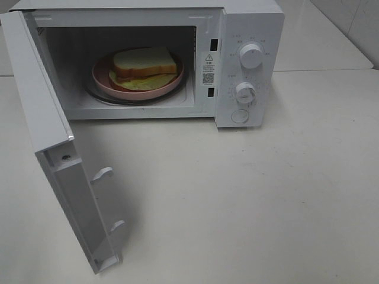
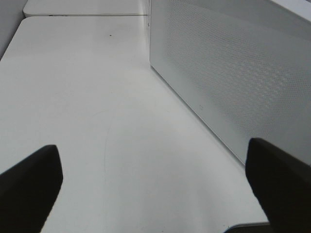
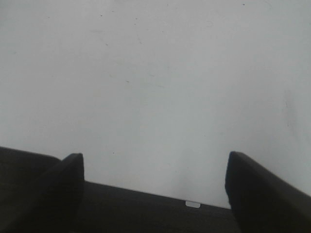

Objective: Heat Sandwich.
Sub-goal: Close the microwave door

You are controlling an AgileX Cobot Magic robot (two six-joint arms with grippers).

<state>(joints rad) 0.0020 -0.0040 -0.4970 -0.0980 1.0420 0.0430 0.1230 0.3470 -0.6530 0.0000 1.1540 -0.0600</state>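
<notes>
Sandwich is already inside the microwave, so here's the rundown from big stuff to small.

The white tabletop carries everything, and it's pretty much all the right wrist camera sees. The white microwave stands at the back of it. Its door is swung wide open to the left of the high view, inner face showing, with two latch hooks sticking out along the free edge.

Neither arm shows up in the high view, so I can't really tell how they're posed. The left claw hangs low over the tabletop with its fingers spread wide and nothing between them. Just beside it stands a dotted white panel. Can't tell whether that's the door's outer face or the microwave's side. The right claw is gaping too, nothing held, only bare tabletop past the fingers.

Inside the cavity, the round pink plate sits on the glass turntable. On the plate is the sandwich: white bread on top, a reddish layer under it, pale lettuce poking out at the front.

The control panel on the right has two white knobs, upper knob and lower knob, plus a round button under them.
</notes>
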